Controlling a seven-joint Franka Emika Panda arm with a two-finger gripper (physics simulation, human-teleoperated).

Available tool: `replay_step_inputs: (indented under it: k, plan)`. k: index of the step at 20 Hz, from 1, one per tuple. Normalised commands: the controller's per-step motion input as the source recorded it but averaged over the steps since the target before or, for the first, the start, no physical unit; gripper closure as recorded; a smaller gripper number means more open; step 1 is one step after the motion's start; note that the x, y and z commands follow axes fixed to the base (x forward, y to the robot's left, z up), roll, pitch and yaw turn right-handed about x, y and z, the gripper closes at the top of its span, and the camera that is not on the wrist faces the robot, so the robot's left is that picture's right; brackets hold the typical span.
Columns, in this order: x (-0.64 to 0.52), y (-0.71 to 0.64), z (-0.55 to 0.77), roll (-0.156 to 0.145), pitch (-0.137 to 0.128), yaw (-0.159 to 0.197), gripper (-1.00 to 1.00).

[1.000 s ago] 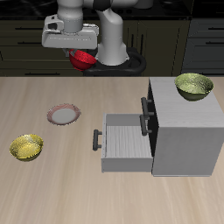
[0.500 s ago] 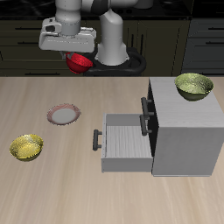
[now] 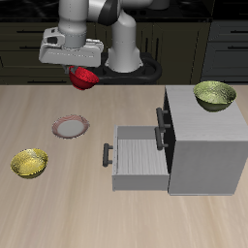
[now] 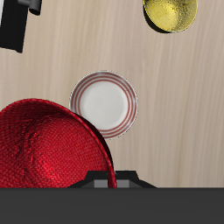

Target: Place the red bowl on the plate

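My gripper point(image 3: 81, 72) is shut on the red bowl point(image 3: 85, 78) and holds it high above the table, farther back than the plate point(image 3: 71, 126). The plate, with a pinkish-brown rim and pale centre, lies flat on the table and is bare. In the wrist view the red bowl point(image 4: 48, 144) fills much of the frame close to the camera, and its rim overlaps the edge of the plate point(image 4: 103, 101) seen far below. The fingertips are visible beside the bowl's rim.
A yellow-green bowl point(image 3: 29, 163) sits toward the left of the table and also shows in the wrist view point(image 4: 171, 12). A grey cabinet point(image 3: 205, 145) with an open drawer point(image 3: 138, 158) stands beside the plate. An olive-green bowl point(image 3: 215, 95) rests on the cabinet's top.
The gripper has carried the red bowl sideways away from the cabinet, toward the side of the table where the plate lies. Nothing on the table has moved.
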Motion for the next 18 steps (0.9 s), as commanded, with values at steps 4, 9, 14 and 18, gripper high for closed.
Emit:
replay_step_inputs:
  k: [4,9,14,18]
  plan:
    - [0.18,-0.12,-0.04,-0.008,0.002,0.023,1.0]
    - [0.19,-0.12,-0.03,-0.019,0.008,0.0,1.0]
    - [0.19,-0.1,-0.02,0.004,0.007,-0.002,1.0]
    - [0.22,-0.04,-0.09,0.004,0.003,0.007,1.0]
